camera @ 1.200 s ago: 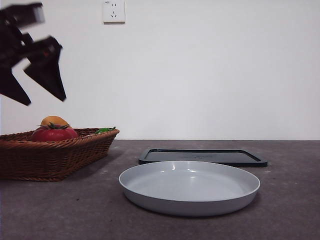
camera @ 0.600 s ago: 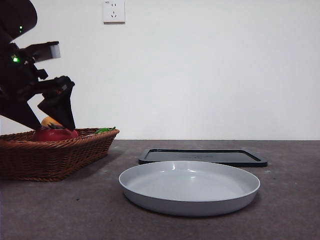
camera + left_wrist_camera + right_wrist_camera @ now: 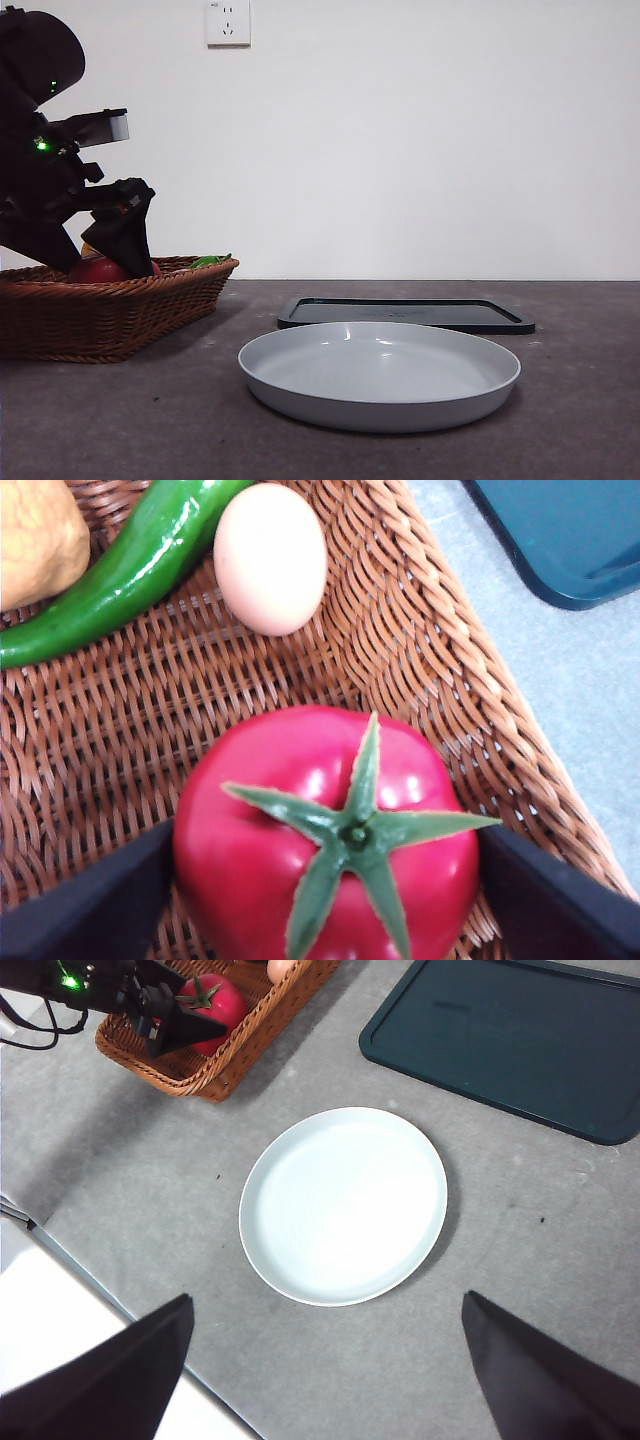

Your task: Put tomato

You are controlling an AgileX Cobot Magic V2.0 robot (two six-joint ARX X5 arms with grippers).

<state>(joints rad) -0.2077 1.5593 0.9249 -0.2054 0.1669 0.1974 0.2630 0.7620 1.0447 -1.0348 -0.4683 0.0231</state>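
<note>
Descent of the left gripper (image 3: 325, 880) into the wicker basket (image 3: 110, 310), seen from the front of the desk (image 3: 400, 450). A second ago this arm hung high at the left, well above the basket rim; half a second ago it had dropped until its black tips met the fruit line; now it sits lower again, the tips down inside the basket around the tomato (image 3: 325, 835). In the left wrist view the fingers (image 3: 90, 900) stand spread, one on each side of the tomato, close against its flanks. Whether they already press on the skin cannot be told, and the tomato rests on the weave, not lifted.

Contents of the basket: the tomato at the near wall, a green pepper (image 3: 120, 565) and a pale egg (image 3: 270, 558) beyond it, and an orange-yellow fruit (image 3: 35, 535) in the far corner (none of these touches the tomato).

Right gripper (image 3: 325, 1380): waiting high over the desk, its fingers wide apart and holding nothing. Below it lie the grey plate (image 3: 343, 1205), bare, and the dark tray (image 3: 500, 1045) beside it.

Meaning for the task: the approach looks finished and the closing grip is the step in hand. The likely destination is the plate (the task does not name one), well apart from the basket.
</note>
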